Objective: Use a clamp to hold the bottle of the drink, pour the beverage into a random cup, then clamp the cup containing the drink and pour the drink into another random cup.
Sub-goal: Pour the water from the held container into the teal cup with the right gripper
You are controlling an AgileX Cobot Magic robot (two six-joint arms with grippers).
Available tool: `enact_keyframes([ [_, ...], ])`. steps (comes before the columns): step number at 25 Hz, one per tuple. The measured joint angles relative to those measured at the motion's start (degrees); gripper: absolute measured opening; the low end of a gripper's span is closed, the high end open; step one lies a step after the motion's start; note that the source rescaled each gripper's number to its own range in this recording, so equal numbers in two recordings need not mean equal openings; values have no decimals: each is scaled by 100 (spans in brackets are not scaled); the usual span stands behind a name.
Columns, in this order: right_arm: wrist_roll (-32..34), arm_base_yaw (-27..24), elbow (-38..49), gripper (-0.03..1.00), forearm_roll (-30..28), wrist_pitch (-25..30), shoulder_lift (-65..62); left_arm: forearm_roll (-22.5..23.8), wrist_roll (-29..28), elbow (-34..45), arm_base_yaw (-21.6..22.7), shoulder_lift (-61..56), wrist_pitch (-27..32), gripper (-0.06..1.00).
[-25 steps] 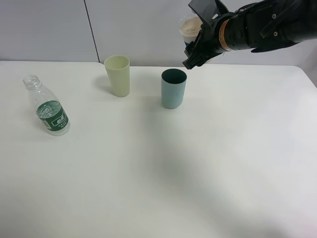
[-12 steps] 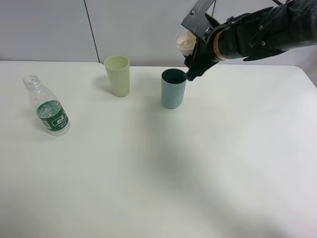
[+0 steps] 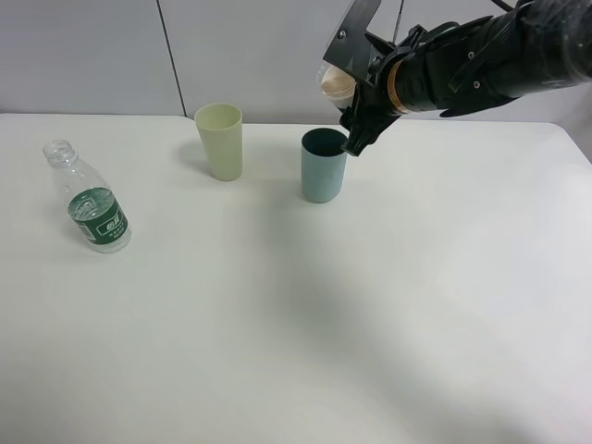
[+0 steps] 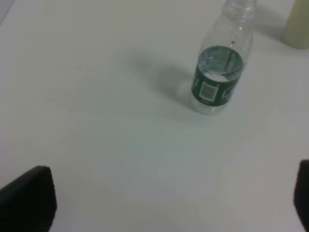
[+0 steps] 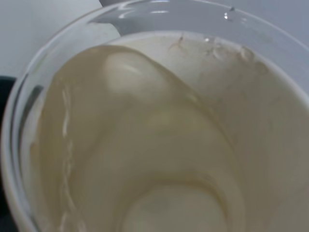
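Clear plastic cup (image 3: 335, 83), beverage (image 5: 145, 145) inside, was tilted above teal tumbler (image 3: 324, 166), clamped tight by right gripper (image 3: 356, 92); left gripper (image 4: 164, 198) jaws spread wide, empty.

"Were there any words to read?"

"Only on the bottle (image 4: 223, 58). Its green label (image 4: 215, 87) had white print and a small white patch, but it was too blurry. No word could be read."

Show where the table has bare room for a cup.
Free: near half of the white table, in front of the clear plastic bottle, pale yellow-green tumbler and teal tumbler; also right of the teal one. Crowded: over it, where the right end effector holds the clear plastic cup.
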Motion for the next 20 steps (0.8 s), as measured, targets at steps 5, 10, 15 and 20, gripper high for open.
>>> enact_keyframes([
  [5, -423, 12, 0, 0, 17, 151, 0, 0, 0, 0, 0, 0, 0, 100],
  [10, -758, 30, 0, 0, 18, 162, 0, 0, 0, 0, 0, 0, 0, 100],
  [15, -1197, 30, 0, 0, 18, 267, 0, 0, 0, 0, 0, 0, 0, 100],
  [20, -1516, 30, 0, 0, 22, 434, 0, 0, 0, 0, 0, 0, 0, 100],
])
